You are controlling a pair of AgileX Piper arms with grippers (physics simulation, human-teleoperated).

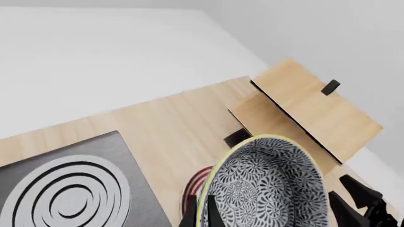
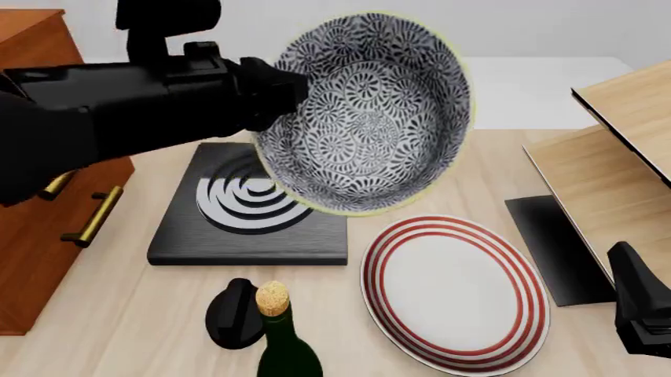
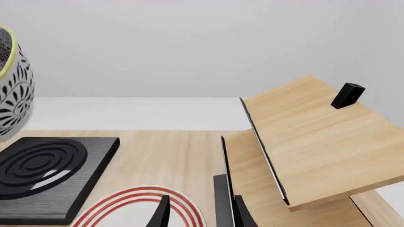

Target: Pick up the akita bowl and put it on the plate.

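Note:
The akita bowl (image 2: 367, 110) hangs high above the table, tipped on its side so its patterned inside faces the front camera. My left gripper (image 2: 281, 93) is shut on the bowl's left rim. In the left wrist view the fingers (image 1: 189, 213) pinch the yellowish rim of the bowl (image 1: 271, 189). The red-ringed plate (image 2: 453, 289) lies flat on the table, below and to the right of the bowl. My right gripper (image 3: 202, 215) is open and holds nothing, low at the right near the plate (image 3: 136, 203). It shows as a dark shape (image 2: 642, 308) in the front view.
A black slab with grey rings (image 2: 251, 208) lies left of the plate, under the bowl. A corked green bottle (image 2: 276, 339) and a black knob (image 2: 232, 316) stand at the front. A wooden cabinet (image 2: 42, 196) is at the left, a slanted wooden shelf (image 2: 618, 157) at the right.

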